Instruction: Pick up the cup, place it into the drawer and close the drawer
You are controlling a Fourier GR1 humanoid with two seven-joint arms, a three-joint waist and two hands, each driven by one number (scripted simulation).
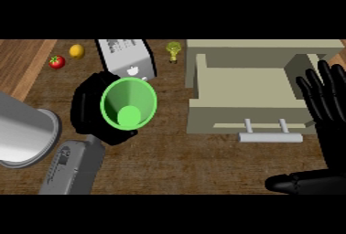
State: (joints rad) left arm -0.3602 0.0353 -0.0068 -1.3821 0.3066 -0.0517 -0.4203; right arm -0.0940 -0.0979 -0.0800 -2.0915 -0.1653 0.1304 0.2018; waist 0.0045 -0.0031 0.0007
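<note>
A green cup [128,103] is held above the wooden counter, its open mouth facing me. My left hand [86,107] is curled round it from the left and behind, partly hidden by the cup. The beige drawer [243,114] stands pulled open to the right of the cup, with a grey bar handle [269,135] at its front. Its inside looks bare. My right hand [326,109] is open at the right edge, fingers straight and pointing up, beside the drawer's right wall.
A grey-and-white toaster-like box [126,55] lies behind the cup. A tomato [56,61], a lemon [77,50] and a small yellow-green vegetable [174,50] sit at the back. A large grey cylinder [24,132] fills the left edge.
</note>
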